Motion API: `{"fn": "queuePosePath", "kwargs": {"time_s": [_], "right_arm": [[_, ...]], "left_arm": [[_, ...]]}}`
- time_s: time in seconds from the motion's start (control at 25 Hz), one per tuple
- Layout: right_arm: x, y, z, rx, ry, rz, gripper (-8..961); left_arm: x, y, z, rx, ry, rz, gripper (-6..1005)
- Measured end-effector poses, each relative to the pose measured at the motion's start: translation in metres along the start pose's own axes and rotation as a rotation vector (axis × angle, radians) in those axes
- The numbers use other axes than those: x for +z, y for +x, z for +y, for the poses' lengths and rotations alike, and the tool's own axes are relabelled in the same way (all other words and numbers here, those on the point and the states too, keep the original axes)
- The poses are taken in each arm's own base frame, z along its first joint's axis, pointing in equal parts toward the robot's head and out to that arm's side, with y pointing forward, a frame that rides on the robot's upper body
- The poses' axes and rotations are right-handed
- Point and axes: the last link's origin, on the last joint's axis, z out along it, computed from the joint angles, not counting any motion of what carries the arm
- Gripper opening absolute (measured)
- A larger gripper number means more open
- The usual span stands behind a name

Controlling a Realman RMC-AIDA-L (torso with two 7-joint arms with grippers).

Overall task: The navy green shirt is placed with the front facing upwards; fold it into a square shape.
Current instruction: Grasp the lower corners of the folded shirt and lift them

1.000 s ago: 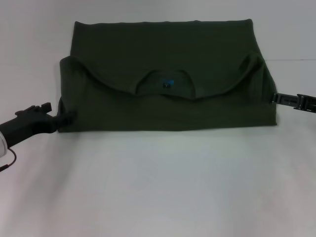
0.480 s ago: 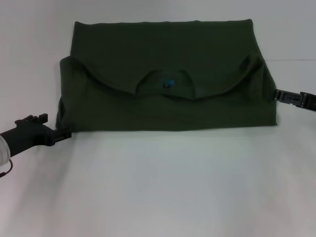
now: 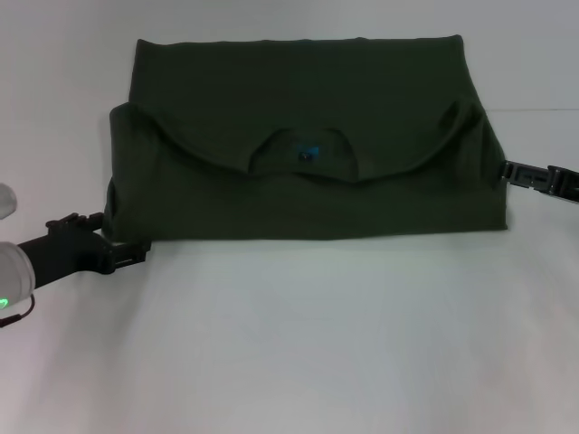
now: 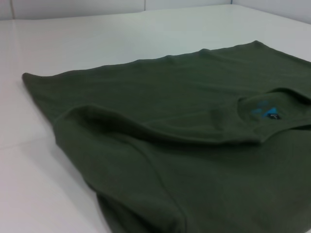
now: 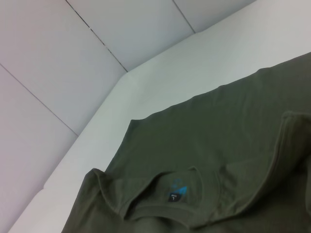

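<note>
Shirt (image 3: pixel 308 136): the navy green shirt lies flat on the white desk (image 3: pixel 298 344), folded into a wide band, its upper part doubled toward the robot so that the collar opening with the small blue and black neck label (image 3: pixel 306 152) faces up near the middle. Both sleeve folds curve inward on either side of the collar. Left gripper (image 3: pixel 131 256) sits low over the desk at the near left corner of the shirt; the corner lies just beyond and slightly to the inner side of the jaws. The jaws are wide open and no cloth shows between them, though contact with the shirt edge cannot be told from the head view. Left wrist view shows the shirt (image 4: pixel 194 145) spread ahead of the jaws, the near sleeve fold bulging closest and the neck label (image 4: pixel 266 111) farther on; the arm's own fingers do not show there. Right gripper (image 3: pixel 508 174) is at the right edge of the shirt, at mid height of the band, its tip against or just beside the cloth; how far its jaws stand apart cannot be told. Right wrist view shows the collar and label (image 5: pixel 178 191) ahead of the jaws, with the folded far edge beyond and white wall panels (image 5: pixel 73 58) behind the desk.
</note>
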Motion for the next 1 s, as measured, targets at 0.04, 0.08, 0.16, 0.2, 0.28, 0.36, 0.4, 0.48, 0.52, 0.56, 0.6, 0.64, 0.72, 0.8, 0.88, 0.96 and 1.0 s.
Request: {"fn": "queuePosePath", "kwargs": {"time_s": [0.04,0.08,0.16,0.2,0.28,0.36,0.4,0.48,0.52,0.56,0.6,0.64,0.72,0.8,0.88,0.96,1.0], "right_arm": [[0.000,0.000,0.000,0.001,0.000,-0.001,908],[0.000,0.000,0.000,0.002,-0.001,-0.002,908],[0.000,0.000,0.000,0.005,-0.001,-0.006,907],[0.000,0.000,0.000,0.006,-0.001,-0.008,906],[0.000,0.001,0.000,0.009,0.000,-0.009,905],[-0.001,0.001,-0.001,0.012,0.001,-0.011,904],[-0.001,0.001,-0.001,0.014,0.002,-0.013,904],[-0.002,0.001,-0.002,0.018,0.004,-0.018,903],[-0.002,0.001,-0.002,0.019,0.004,-0.019,902],[-0.003,0.001,-0.002,0.019,0.005,-0.020,902],[-0.003,0.001,-0.002,0.020,0.005,-0.020,901],[-0.003,0.001,-0.002,0.020,0.005,-0.020,901],[-0.003,0.001,-0.002,0.020,0.005,-0.021,900],[-0.003,0.001,-0.002,0.021,0.005,-0.021,899],[-0.003,0.001,-0.002,0.021,0.005,-0.022,898],[-0.003,0.001,-0.002,0.022,0.006,-0.022,897],[-0.003,0.001,-0.002,0.022,0.006,-0.022,896]], "left_arm": [[0.001,0.001,0.001,0.005,-0.003,-0.001,882],[0.002,0.002,0.002,0.009,-0.006,-0.002,881],[0.003,0.002,0.003,0.021,-0.007,-0.008,880],[0.004,0.003,0.002,0.027,-0.003,-0.012,880],[0.006,0.003,0.002,0.035,0.007,-0.018,879],[0.007,0.004,0.001,0.039,0.012,-0.021,878],[0.008,0.004,0.002,0.041,0.012,-0.022,878],[0.009,0.005,0.002,0.046,0.012,-0.024,877],[0.009,0.005,0.002,0.050,0.012,-0.027,877],[0.010,0.006,0.003,0.055,0.012,-0.031,876],[0.011,0.006,0.003,0.060,0.011,-0.035,876],[0.011,0.006,0.003,0.063,0.010,-0.038,876],[0.012,0.006,0.004,0.069,0.006,-0.041,875],[0.012,0.007,0.005,0.071,0.000,-0.041,874],[0.012,0.007,0.005,0.075,-0.004,-0.040,873],[0.011,0.007,0.005,0.074,-0.002,-0.041,872],[0.011,0.007,0.004,0.069,0.001,-0.041,872]]}}
